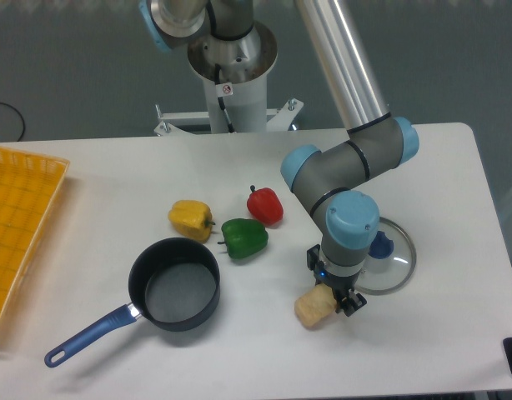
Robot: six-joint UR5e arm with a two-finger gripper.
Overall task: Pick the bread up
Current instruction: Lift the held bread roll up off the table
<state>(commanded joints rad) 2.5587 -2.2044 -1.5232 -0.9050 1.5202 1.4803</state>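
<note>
The bread (pixel 312 308) is a small pale tan oblong loaf near the table's front, right of centre. My gripper (pixel 335 297) points straight down over the loaf's right end, its dark fingers closed against that end. The loaf lies tilted, its right end up between the fingers and its left end low by the table. The fingertips are partly hidden by the wrist and the loaf.
A glass pot lid (pixel 388 254) with a blue knob lies just behind the gripper. A yellow pepper (pixel 191 218), a green pepper (pixel 243 237) and a red pepper (pixel 265 205) sit mid-table. A dark saucepan (pixel 173 284) with a blue handle stands front left. A yellow basket (pixel 18 225) is at the left edge.
</note>
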